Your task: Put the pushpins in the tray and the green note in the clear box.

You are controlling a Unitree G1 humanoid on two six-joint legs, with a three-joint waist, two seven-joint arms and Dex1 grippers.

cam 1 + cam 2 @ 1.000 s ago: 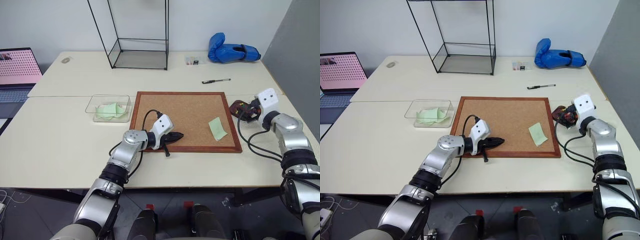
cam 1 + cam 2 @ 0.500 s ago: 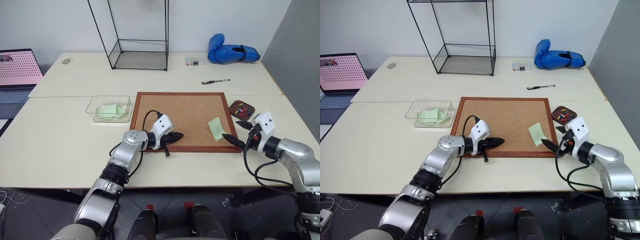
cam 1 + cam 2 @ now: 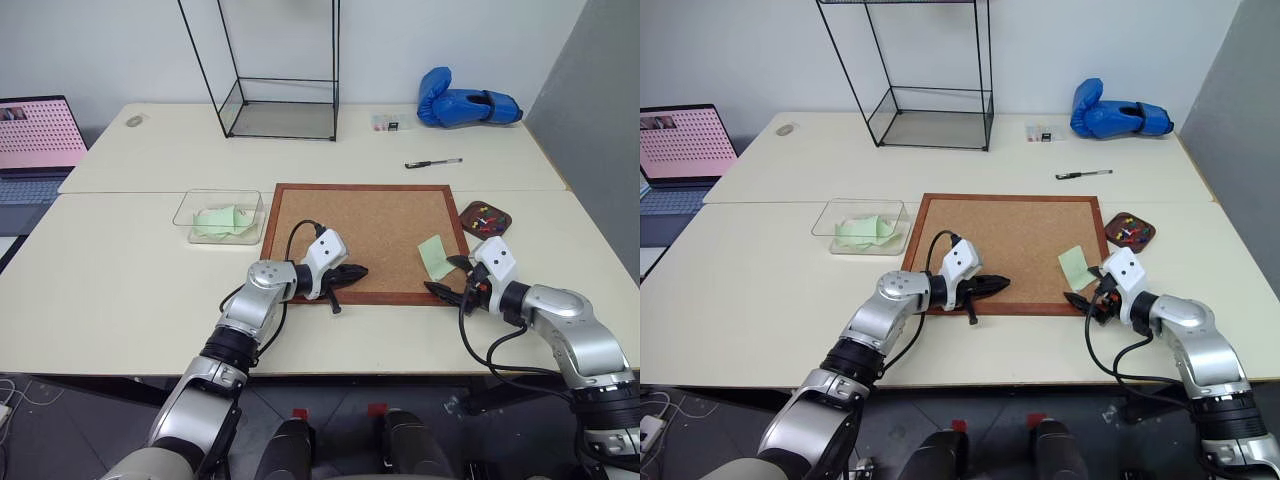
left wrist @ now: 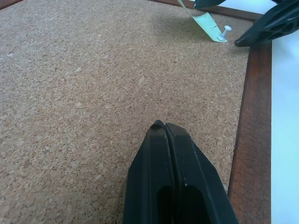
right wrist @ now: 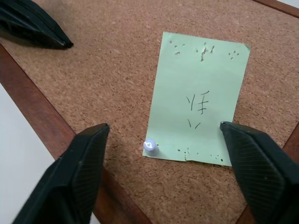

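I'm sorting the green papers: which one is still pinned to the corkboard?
The flat green note with handwriting, held by one pale pushpin at a corner. The other green papers lie crumpled in the clear box.

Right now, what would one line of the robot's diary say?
right gripper: open, around pin on green note | left gripper: shut over corkboard | note not yet in clear box

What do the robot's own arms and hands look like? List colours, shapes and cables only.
Both arms are built from rounded silver-grey metallic segments with black ribbed joint bands. A white boxy module with small dark dots sits at each wrist, and a black cable loops from it along the forearm. The left hand and the right hand each end in two glossy black, tapered, pointed fingers.
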